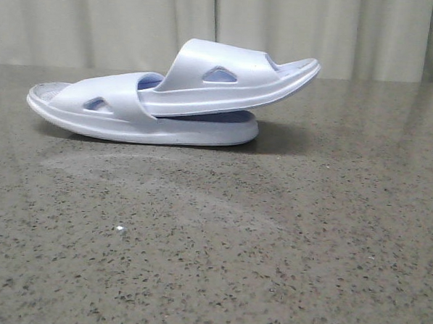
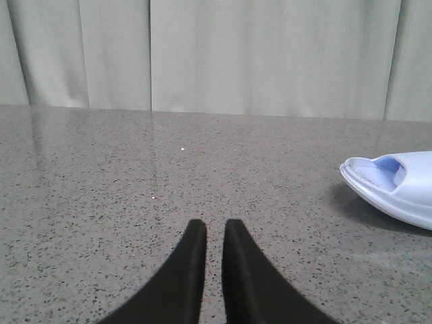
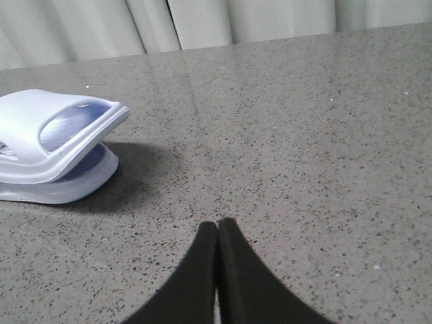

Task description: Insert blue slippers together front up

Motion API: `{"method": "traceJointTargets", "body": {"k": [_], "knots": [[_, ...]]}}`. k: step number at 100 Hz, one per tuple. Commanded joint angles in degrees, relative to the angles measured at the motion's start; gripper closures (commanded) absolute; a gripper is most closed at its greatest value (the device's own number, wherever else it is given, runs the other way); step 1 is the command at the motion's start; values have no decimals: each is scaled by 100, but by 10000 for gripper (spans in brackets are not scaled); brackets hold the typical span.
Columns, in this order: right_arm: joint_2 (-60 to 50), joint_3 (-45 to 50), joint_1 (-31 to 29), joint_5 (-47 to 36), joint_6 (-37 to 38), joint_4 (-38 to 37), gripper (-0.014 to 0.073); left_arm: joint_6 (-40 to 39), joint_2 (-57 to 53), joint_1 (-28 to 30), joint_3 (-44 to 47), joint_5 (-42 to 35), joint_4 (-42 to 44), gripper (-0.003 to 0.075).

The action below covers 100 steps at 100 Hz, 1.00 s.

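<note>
Nesting already, the blue slippers [image 1: 169, 101] look light, springy foam, best pinched at the strap; left end effector [image 2: 208, 233] barely apart, right end effector [image 3: 217, 226] together, both empty.

1. The setting appeared to be a staged robot test bench rather than a home or shop.
2. A wide, speckled grey stone-like tabletop [image 1: 285, 245] was seen, polished enough to carry soft reflections.
3. The whole background was closed off by a plain pale pleated curtain [image 1: 122, 19], so no room furnishings were shown.
</note>
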Motion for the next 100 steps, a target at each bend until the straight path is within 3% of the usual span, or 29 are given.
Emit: {"method": "traceJointTargets", "body": {"k": [1, 57, 64, 74, 80, 89, 100], "knots": [[-18, -134, 6, -129, -10, 21, 683, -18, 56, -29, 52, -395, -6, 705], [-18, -134, 6, -458, 98, -145, 683, -18, 56, -29, 52, -395, -6, 705], [-18, -134, 6, -555, 1146, -1239, 683, -18, 56, -29, 52, -395, -6, 705], [-18, -124, 6, -792, 3660, -4056, 683, -18, 56, -29, 52, -395, -6, 705], [-18, -124, 6, -857, 4834, -5264, 683, -18, 56, -29, 52, -395, -6, 705], [-107, -65, 6, -896, 5445, -6276, 683, -18, 56, -29, 52, -395, -6, 705], [-401, 211, -20, -1061, 5501, -6599, 683, -18, 56, -29, 52, -395, -6, 705]]}}
